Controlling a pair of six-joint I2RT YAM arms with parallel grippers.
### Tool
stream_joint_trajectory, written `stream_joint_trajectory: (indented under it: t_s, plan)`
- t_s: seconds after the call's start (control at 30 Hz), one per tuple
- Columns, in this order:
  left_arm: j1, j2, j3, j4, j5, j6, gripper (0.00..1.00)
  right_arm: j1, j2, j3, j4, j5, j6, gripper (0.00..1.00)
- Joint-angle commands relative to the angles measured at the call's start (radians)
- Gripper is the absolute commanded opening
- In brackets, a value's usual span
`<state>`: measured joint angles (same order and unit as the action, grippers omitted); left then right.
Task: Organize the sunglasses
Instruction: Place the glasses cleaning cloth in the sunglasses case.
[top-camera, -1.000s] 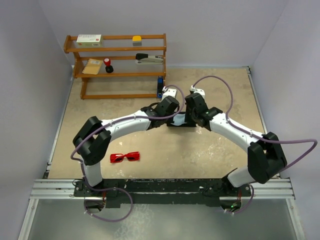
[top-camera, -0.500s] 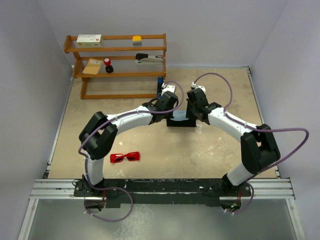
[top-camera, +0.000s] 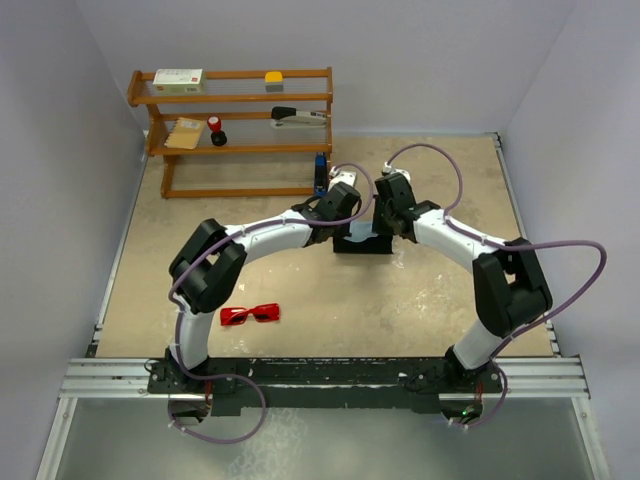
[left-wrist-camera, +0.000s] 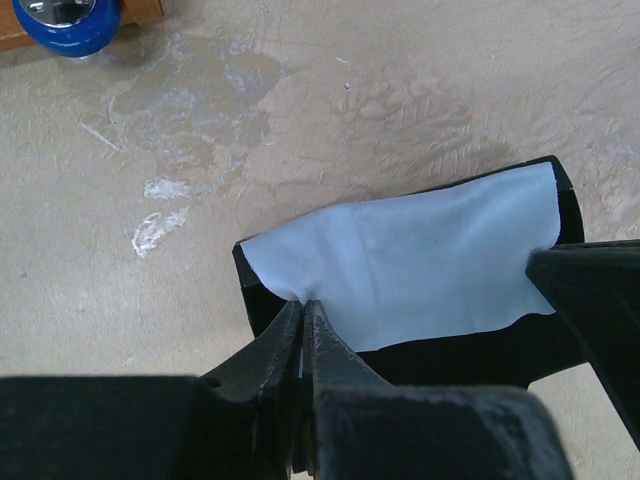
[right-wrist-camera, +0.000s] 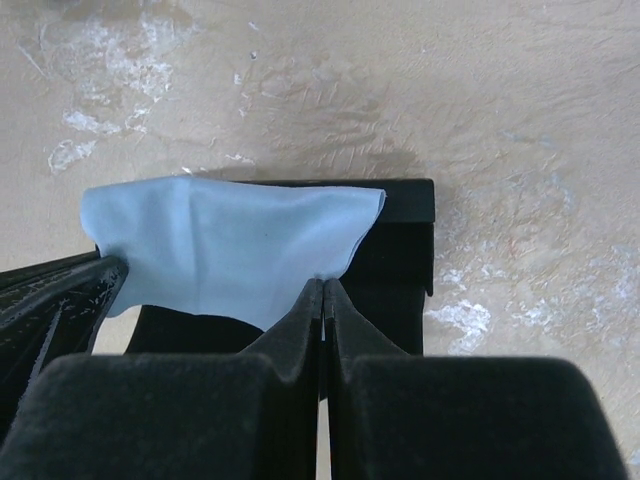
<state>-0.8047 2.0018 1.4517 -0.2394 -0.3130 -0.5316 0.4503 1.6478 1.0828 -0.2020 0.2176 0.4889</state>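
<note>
The sunglasses (top-camera: 250, 315) lie by themselves on the surface (top-camera: 300, 280), toward its near left corner, just out from the left arm's base. They look folded, red lenses facing up, and nothing touches them. Neither gripper is anywhere near them.

Both arms reach instead to the middle of the surface, a little toward the far edge, where the black case (top-camera: 362, 243) lies with the light blue cloth (left-wrist-camera: 410, 265) spread over it. The left tool (left-wrist-camera: 303, 320) is pinched tight on the cloth's left end, its tips meeting with only the fabric between them. The right tool (right-wrist-camera: 323, 290) is closed just as narrowly on the cloth's near edge at the other end. The fabric puckers a little at each pinch, so I'd say the cloth is held at both ends, over the case. From the wrist views I can't tell whether the case is open under it or whether the cloth only rests on a closed lid.

As I read it, the job is barely begun where the glasses are concerned. The arms are busy with the cloth, either clearing it off or laying it in. Left to do: settle the cloth, fetch the glasses across from the near left corner, set them in the case, and presumably close it.

Beyond all this, a wooden rack (top-camera: 240, 130) stands by the far left corner with odds and ends on its shelves, and a blue bottle-like thing (top-camera: 320, 165) stands at its right foot.
</note>
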Motion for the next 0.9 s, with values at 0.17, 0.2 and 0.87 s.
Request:
stream_joint_trajectory:
  t_s: [0.17,0.2,0.87]
  plan:
    - [0.015,0.022,0.052,0.046,0.015,0.016,0.0,-0.031,0.02,0.04,0.039,-0.019,-0.025,0.0]
    - [0.016,0.023,0.05,0.047,0.016,0.016,0.0,-0.033,0.02,0.037,0.04,-0.021,-0.025,0.0]
    - [0.016,0.023,-0.014,0.066,0.03,-0.009,0.0,-0.033,0.0,-0.049,0.056,-0.052,-0.01,0.0]
